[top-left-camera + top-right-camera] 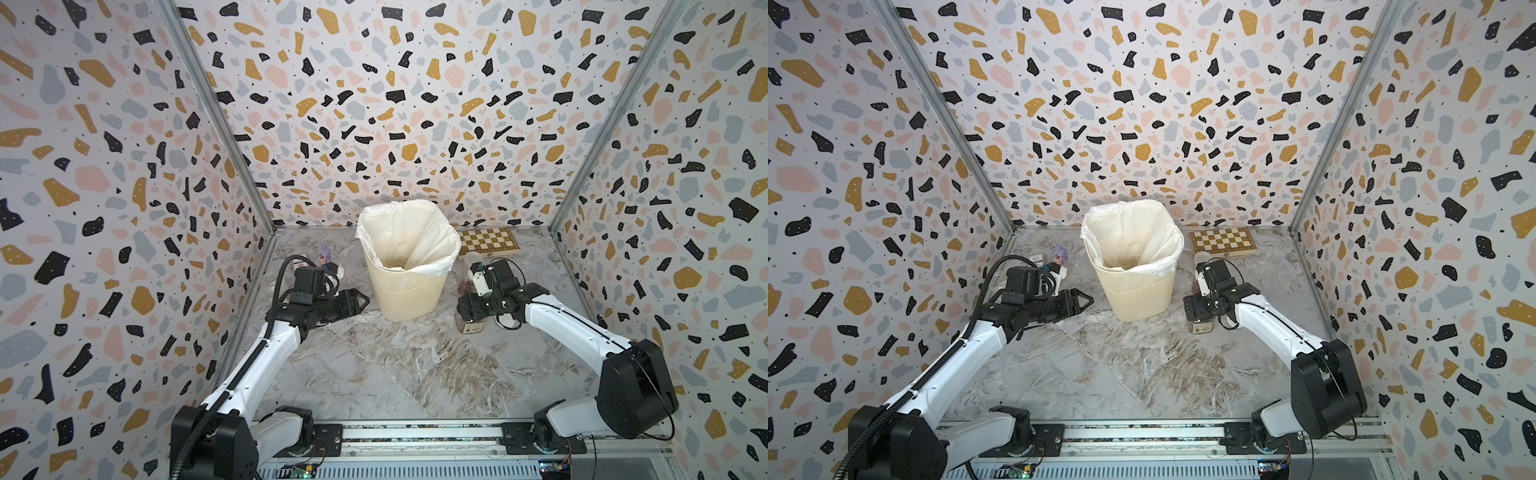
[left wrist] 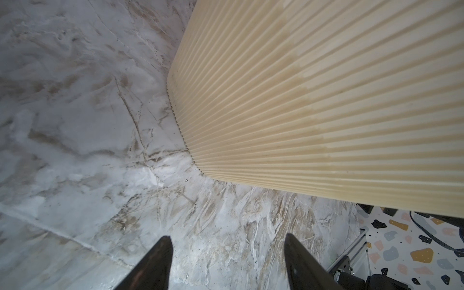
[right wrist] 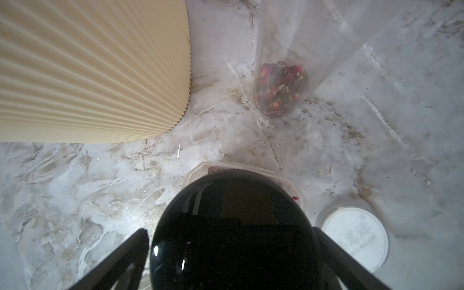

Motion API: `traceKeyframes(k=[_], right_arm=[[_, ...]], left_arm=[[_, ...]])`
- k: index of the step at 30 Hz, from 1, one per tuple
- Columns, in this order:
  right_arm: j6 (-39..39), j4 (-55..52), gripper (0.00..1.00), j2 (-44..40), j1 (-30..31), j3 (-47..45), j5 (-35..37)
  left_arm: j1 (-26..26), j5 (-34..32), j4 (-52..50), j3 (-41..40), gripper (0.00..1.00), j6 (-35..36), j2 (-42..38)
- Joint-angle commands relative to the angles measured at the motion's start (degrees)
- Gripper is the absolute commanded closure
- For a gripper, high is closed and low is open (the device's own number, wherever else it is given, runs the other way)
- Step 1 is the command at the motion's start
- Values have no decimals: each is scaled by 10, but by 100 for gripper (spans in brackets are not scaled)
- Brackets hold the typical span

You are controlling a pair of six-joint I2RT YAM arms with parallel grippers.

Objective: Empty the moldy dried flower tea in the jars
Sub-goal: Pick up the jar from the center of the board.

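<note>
Jars (image 3: 281, 90) on marble tabletop (image 1: 395, 365), terrazzo walls (image 1: 395, 104); left fingers (image 2: 155, 261) apart, right fingers (image 3: 125, 256) spread astride black lid (image 3: 233, 226).

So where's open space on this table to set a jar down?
Open: the marble tabletop between the bin and the front rail. Crowded: right of the bin, where the black-lidded jar, a clear jar of tea, a white lid and the chessboard cluster. The back left corner holds small clutter.

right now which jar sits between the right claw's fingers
The clear jar with the glossy black domed lid; the tall clear jar of reddish dried tea stands apart.
</note>
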Motion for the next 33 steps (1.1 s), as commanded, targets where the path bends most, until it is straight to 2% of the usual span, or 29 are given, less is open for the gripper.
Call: traceKeyframes(k=[1, 7, 11, 18, 23, 29, 33], right_arm=[[2, -10, 0, 4, 5, 7, 24], [1, -17, 9, 15, 8, 15, 34], [3, -19, 20, 7, 8, 13, 38], [-12, -46, 21, -29, 8, 29, 7], [-40, -95, 21, -60, 8, 55, -91], [-63, -118, 22, -111, 9, 49, -221], [-67, -122, 22, -133, 11, 46, -330]], left_arm=[[-3, 7, 28, -7, 31, -2, 0], [-4, 14, 31, -20, 31, -5, 2], [-5, 13, 32, -27, 31, -4, -2], [-6, 53, 14, -17, 30, 38, -20], [-21, 88, 12, -33, 25, 82, -40], [-89, 72, 60, -57, 13, 164, -106], [-119, 97, 120, -87, 12, 202, -141]])
